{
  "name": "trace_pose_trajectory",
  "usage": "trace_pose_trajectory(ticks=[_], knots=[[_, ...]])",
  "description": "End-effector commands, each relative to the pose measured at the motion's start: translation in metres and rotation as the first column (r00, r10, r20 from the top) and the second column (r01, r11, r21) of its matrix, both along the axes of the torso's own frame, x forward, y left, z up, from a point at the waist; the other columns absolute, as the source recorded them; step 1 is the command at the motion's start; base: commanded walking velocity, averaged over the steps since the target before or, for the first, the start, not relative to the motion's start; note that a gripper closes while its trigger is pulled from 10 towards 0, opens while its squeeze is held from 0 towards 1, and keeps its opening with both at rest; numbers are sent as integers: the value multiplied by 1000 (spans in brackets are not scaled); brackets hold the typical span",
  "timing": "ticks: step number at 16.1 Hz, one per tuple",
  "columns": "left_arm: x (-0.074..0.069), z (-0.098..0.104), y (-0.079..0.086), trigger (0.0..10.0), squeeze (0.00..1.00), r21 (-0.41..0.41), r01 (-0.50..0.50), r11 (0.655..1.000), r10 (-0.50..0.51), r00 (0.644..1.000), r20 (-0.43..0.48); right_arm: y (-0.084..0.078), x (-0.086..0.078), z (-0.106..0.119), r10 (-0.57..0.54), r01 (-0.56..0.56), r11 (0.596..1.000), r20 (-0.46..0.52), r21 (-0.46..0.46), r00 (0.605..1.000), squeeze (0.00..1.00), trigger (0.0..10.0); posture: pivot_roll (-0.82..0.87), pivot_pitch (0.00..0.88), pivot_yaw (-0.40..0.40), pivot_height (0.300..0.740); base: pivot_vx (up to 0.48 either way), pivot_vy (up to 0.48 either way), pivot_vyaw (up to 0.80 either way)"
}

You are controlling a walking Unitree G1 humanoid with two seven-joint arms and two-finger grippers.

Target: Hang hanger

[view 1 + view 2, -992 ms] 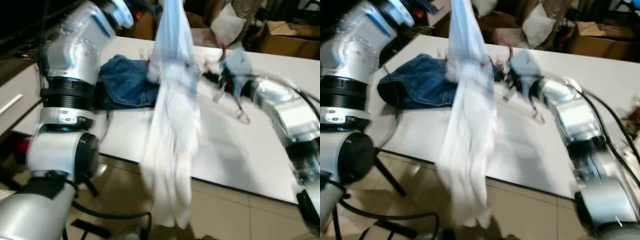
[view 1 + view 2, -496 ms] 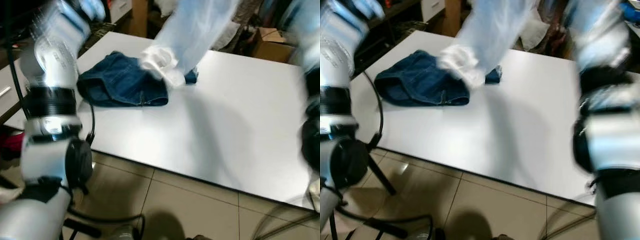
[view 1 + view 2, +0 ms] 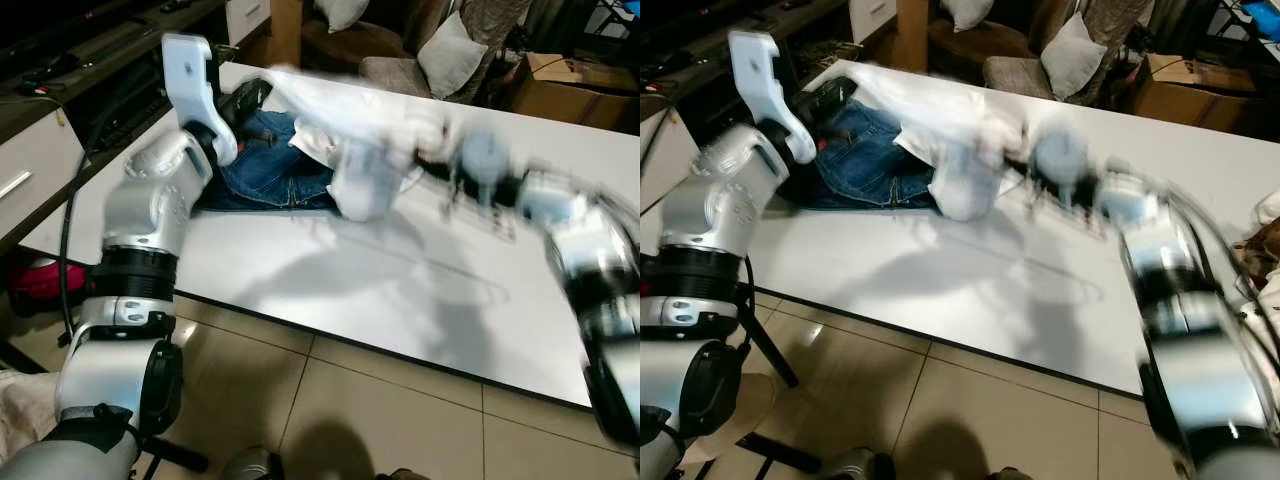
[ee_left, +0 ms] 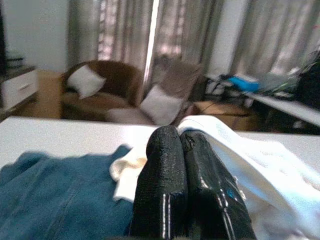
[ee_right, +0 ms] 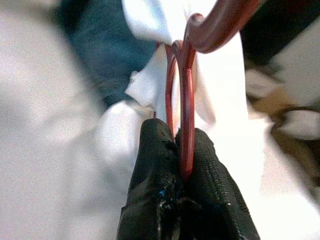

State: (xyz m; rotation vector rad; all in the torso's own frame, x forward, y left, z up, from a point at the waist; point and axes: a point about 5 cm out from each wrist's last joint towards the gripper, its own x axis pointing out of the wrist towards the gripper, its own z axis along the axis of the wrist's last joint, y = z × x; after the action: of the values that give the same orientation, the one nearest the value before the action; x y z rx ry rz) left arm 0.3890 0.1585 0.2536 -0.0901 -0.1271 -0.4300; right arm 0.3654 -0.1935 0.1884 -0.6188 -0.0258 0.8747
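right wrist view, right hand (image 5: 181, 150) pinching red hanger (image 5: 186, 100), white garment (image 5: 220, 90) just behind

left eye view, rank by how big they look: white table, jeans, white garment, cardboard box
1. white table
2. white garment, blurred, so its outline is rough
3. jeans, partly covered
4. cardboard box, farther away, so truly smaller is unsure

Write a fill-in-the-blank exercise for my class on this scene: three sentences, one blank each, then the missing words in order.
1. The right tool is shut on a thin hanger whose colour is ____.
2. The blue denim garment lies on a ____ table.
3. In the left wrist view, the left tool has its two black fingers pressed ____, beside the white garment.

Missing words: red; white; together
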Motion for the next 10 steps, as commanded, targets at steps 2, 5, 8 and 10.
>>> trace_pose_trajectory(ticks=[2, 5, 8, 10], knots=[[7, -8, 3, 10000, 0, 54, -61, 997, 62, 998, -7, -3, -14, 4, 110, -110, 994, -6, -29, 994, 0, 10000, -73, 0, 42, 740, 0, 0, 0], [15, -20, 13, 10000, 0, 84, -164, 983, 168, 985, -39, -3, -35, -8, 193, -197, 979, -81, -44, 978, 0, 10000, -76, 0, 52, 740, 0, 0, 0], [16, -46, 27, 10000, 0, 138, -242, 960, 258, 960, -107, -14, -52, -12, 241, -254, 966, -170, -57, 956, 0, 10000, -80, 0, 59, 740, 0, 0, 0], [12, -71, 37, 10000, 0, 217, -273, 937, 310, 937, -162, -22, -64, -8, 272, -291, 955, -211, -64, 939, 0, 10000, -85, 0, 62, 740, 0, 0, 0]])
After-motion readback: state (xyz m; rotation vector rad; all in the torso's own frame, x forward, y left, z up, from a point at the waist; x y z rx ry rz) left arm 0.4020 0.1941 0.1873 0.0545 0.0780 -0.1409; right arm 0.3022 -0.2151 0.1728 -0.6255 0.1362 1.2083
